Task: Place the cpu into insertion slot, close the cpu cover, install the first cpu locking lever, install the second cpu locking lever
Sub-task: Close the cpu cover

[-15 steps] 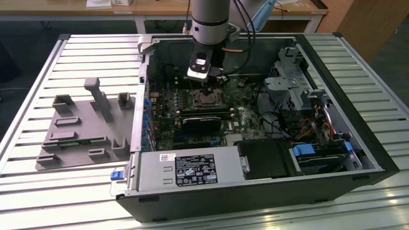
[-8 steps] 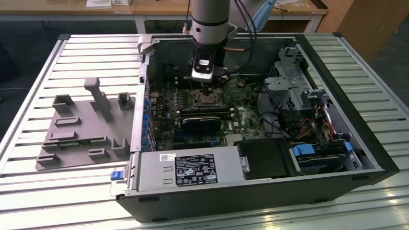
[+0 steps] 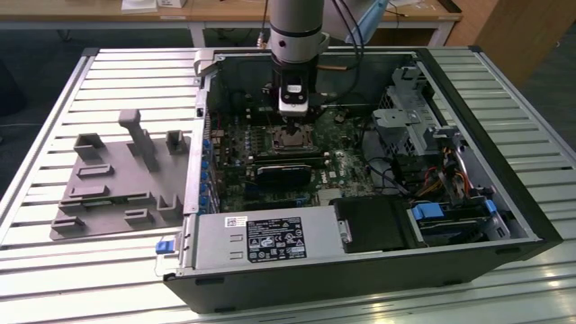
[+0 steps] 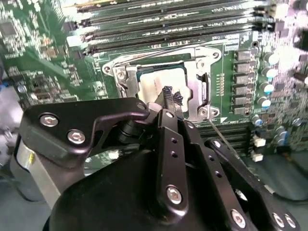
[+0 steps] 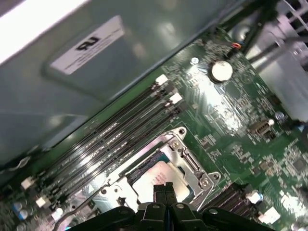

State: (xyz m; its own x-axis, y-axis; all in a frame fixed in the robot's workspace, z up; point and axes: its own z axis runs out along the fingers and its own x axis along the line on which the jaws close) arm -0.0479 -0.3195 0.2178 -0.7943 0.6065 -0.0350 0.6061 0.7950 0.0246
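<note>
Inside the open computer case, my gripper (image 3: 295, 119) hangs straight over the insertion slot (image 3: 290, 139) on the green board. In both wrist views its fingertips are pressed together with nothing between them, just above the cpu (image 4: 153, 86) (image 5: 149, 177). The cpu lies flat in the dark-rimmed insertion slot (image 4: 161, 66), dull silver face up. The silvery cpu cover (image 4: 121, 78) (image 5: 186, 159) lies down around it, framing the chip. One thin wire lever (image 4: 159, 49) runs along the cover's edge. Another thin rod (image 4: 222, 134) angles away from the socket's corner.
Long black memory slots (image 5: 110, 139) (image 4: 168, 19) run beside the socket, with the case wall (image 5: 96, 72) beyond. A black module (image 3: 283, 172), the power supply (image 3: 261, 236) and a drive cage (image 3: 414, 121) crowd the case. A grey fixture plate (image 3: 117, 182) lies outside, on the exterior view's left.
</note>
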